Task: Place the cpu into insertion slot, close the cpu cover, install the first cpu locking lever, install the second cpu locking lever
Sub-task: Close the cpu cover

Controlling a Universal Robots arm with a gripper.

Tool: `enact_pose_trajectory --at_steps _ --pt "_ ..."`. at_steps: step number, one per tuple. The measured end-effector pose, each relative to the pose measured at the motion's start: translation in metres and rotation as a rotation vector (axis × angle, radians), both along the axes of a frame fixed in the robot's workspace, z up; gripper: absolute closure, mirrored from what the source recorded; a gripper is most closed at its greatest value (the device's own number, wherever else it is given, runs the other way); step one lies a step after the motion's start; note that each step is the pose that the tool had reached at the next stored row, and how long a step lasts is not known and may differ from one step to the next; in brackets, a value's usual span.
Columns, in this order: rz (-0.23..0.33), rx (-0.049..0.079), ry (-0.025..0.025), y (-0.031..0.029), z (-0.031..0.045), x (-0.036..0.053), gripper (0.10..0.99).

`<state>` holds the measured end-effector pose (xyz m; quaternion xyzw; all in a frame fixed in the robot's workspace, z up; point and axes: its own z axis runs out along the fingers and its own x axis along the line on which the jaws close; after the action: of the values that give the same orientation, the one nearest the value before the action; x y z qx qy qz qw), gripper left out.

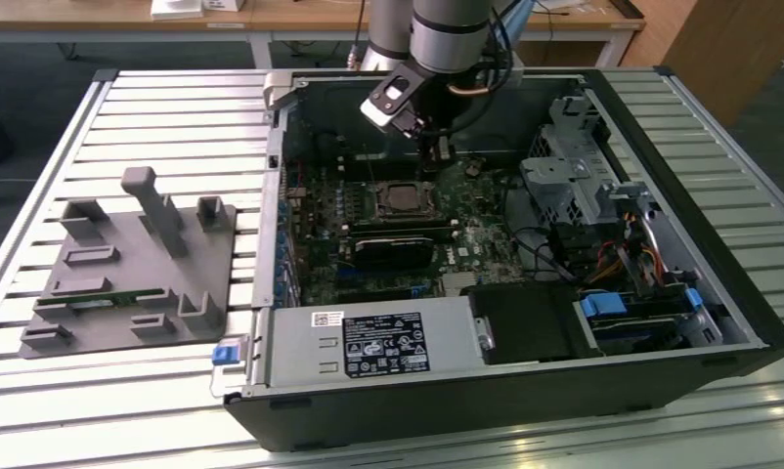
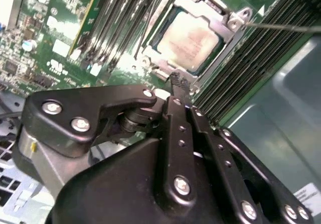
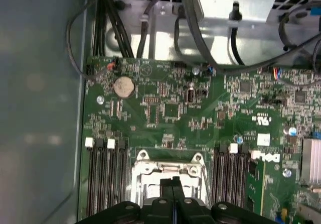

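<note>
The cpu [image 2: 193, 40], pale with a metallic top, lies flat in the insertion slot [image 1: 399, 200] on the green board. The silvery cpu cover [image 2: 235, 20] is down around the cpu, and its frame [image 3: 143, 169] also shows in the first wrist view. A thin metal lever rod [image 2: 281, 27] runs out from the cover's corner. My gripper [image 1: 434, 161] hangs over the far edge of the socket. Its black fingers are shut together with nothing between them in both wrist views [image 2: 180, 79] [image 3: 173, 181], the tips close to the cover's rim.
Long black memory slots [image 3: 105, 179] flank the socket on both sides. Cables [image 3: 150, 28] and a drive cage [image 1: 575, 176] crowd the exterior view's right. A power supply [image 1: 366, 347] sits at the case front. A grey fixture [image 1: 131, 264] stands on the slatted table at the exterior view's left.
</note>
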<state>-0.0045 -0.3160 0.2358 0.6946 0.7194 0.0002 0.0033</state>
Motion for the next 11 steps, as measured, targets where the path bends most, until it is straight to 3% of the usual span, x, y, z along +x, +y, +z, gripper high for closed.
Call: enact_pose_trajectory --at_steps 11 --pt "0.000 0.000 0.0000 -0.0003 -0.0007 -0.0161 0.980"
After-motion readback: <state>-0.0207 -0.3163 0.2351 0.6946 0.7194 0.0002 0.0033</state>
